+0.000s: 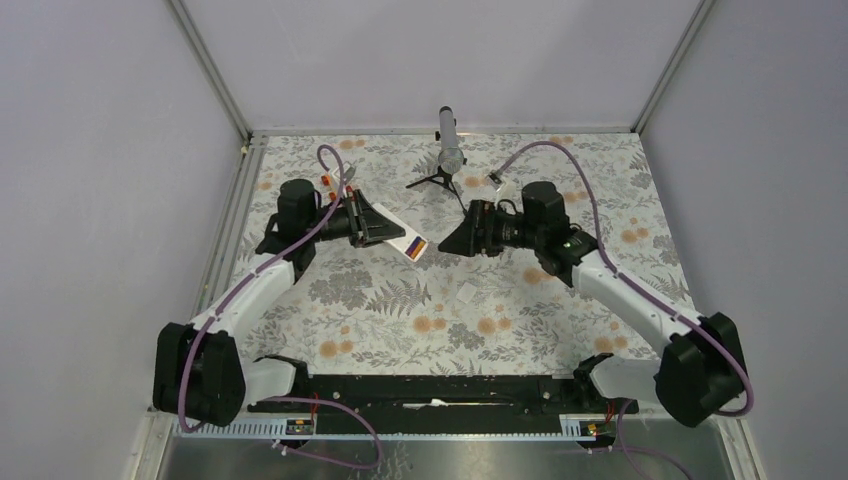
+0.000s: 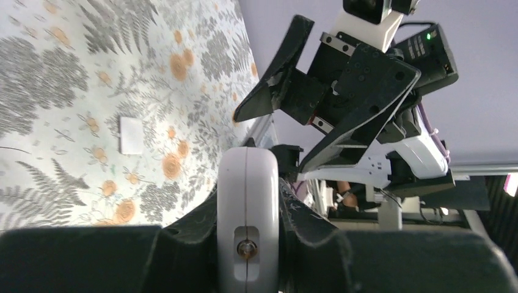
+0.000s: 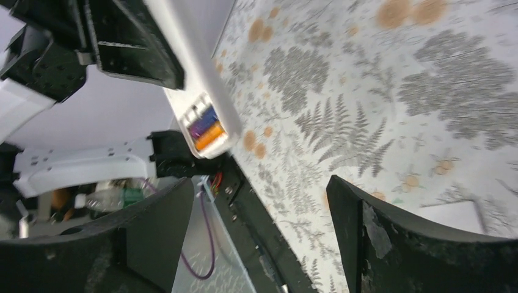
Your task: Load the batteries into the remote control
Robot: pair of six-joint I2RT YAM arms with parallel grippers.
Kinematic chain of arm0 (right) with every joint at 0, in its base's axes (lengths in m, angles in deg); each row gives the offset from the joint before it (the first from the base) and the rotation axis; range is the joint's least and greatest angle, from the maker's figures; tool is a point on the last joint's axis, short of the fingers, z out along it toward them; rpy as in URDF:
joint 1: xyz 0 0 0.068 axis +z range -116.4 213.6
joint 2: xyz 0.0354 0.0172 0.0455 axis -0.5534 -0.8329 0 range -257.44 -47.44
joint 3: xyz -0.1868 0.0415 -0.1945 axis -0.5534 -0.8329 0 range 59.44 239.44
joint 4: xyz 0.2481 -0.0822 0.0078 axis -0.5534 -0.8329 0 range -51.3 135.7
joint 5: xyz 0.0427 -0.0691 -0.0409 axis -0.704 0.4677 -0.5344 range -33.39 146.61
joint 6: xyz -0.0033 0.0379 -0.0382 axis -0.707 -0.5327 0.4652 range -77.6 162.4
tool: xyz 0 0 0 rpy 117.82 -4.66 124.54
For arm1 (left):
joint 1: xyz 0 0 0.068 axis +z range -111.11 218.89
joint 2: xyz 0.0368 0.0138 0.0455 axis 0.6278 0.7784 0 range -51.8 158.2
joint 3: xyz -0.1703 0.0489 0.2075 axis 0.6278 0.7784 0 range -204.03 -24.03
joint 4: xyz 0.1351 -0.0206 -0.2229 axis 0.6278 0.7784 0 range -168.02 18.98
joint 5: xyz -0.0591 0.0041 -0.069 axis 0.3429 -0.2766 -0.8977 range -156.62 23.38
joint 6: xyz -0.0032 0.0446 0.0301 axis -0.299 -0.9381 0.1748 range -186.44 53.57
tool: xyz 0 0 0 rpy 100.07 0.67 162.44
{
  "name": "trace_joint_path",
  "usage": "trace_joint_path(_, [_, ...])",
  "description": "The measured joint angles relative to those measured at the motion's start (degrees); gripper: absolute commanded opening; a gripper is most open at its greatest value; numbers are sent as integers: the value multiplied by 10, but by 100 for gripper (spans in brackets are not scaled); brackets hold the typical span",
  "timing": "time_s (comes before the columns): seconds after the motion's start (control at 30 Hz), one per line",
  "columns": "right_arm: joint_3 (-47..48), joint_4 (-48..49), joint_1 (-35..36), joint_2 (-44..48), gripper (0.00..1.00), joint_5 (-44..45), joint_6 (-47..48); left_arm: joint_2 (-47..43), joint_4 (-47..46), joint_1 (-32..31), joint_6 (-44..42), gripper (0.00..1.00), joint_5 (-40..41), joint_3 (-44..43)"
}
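The right pincer [image 3: 259,186] stands wide and holds nothing, its dark fingers [image 3: 379,244] at either side of the wrist view with only air between them. Just ahead of it, toward the robot's left and a small gap away, is the free end of the remote control [image 3: 204,97]. The left pincer [image 2: 247,207] is clamped narrowly across the remote's body and holds it up off the counter [image 1: 560,300]. The remote's long axis runs from the left pincer out toward the right one, angled a little toward the near edge in the overhead view. That puts the open battery bay at the end facing the right arm. In the bay the batteries [image 3: 204,129] sit side by side, one purple and one orange. They look seated, though the pictures do not show whether they are pressed fully home. The right arm is the free one and the nearer to the bay, so any further push or check would probably fall to it. It would need to come in at the bay end, roughly along the remote's length. Farther out, a small flat white cover [image 1: 466,293] lies on the counter, nearer the arm bases and apart from both pincers. To reach it, the right pincer would have to drop down and draw back toward the robot.
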Motion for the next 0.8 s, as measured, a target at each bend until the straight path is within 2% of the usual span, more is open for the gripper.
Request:
trace_joint_path(0.1, [-22,-3,-9,42,85,56,21,-26,18,30,-25,0,8,2])
trace_joint_path(0.2, [-38,-28,-4,72,86,113,101,-44,35,64,-40,0,25,10])
trace_joint_path(0.3, [-40,-73,56,76,86,185,212,-52,56,92,-53,0,49,13])
trace_joint_path(0.43, [-26,-131,133,22,87,267,326,-53,77,113,-59,0,72,14])
trace_joint_path(0.6, [-21,-188,138,-46,88,342,414,-54,98,142,-63,0,99,23])
trace_joint_path(0.8, [-14,-219,141,-95,87,358,485,-54,104,166,-61,0,110,35])
